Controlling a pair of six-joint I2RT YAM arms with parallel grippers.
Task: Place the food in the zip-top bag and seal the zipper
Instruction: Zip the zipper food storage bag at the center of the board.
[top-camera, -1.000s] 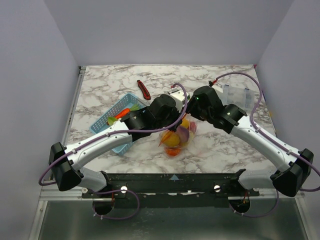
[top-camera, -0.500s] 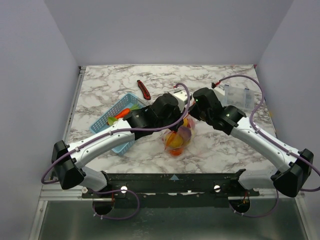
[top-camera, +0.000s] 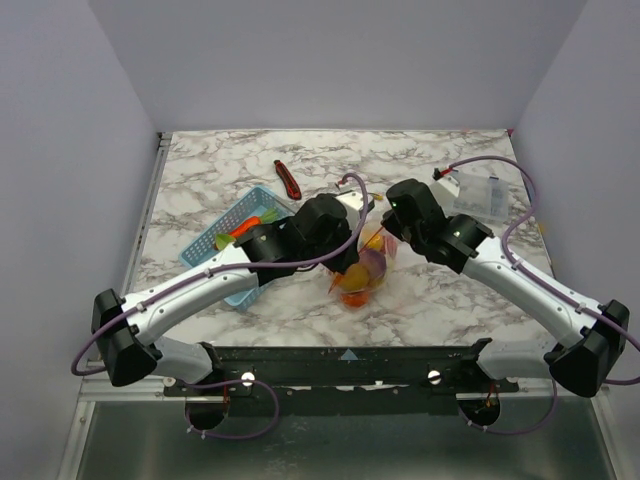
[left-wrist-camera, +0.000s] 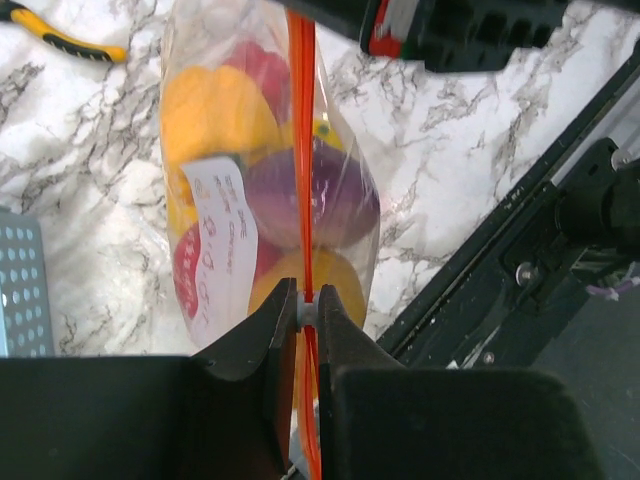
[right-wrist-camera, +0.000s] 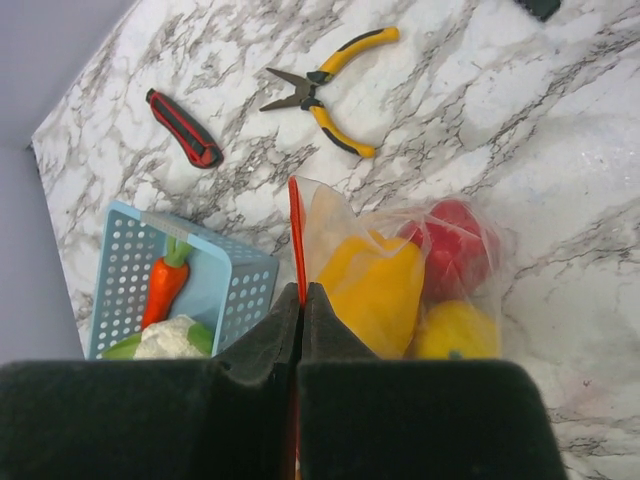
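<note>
The zip-top bag (top-camera: 360, 272) hangs between both grippers over the table's middle, holding the food: a yellow pepper (right-wrist-camera: 375, 285), a red fruit (right-wrist-camera: 455, 240), a purple piece (left-wrist-camera: 335, 195) and others. Its zipper (left-wrist-camera: 303, 150) runs as a taut orange-red strip along the mouth. My left gripper (left-wrist-camera: 308, 302) is shut on the zipper's small white slider. At the strip's other end my right gripper (right-wrist-camera: 301, 292) is shut on the zipper (right-wrist-camera: 295, 230). An orange carrot (right-wrist-camera: 163, 285) and a white cauliflower (right-wrist-camera: 170, 338) lie in the blue basket (right-wrist-camera: 120, 260).
The blue basket (top-camera: 228, 248) sits left of the bag. A red-handled knife (top-camera: 287, 178) lies behind it and yellow-handled pliers (right-wrist-camera: 325, 95) lie beyond the bag. A rigid clear box (top-camera: 478, 193) stands at the back right. The table's near edge has a black rail (left-wrist-camera: 520, 240).
My right gripper has moved in toward the bag's mouth and shut on the zipper strip. The left arm shifted slightly while keeping its hold.
</note>
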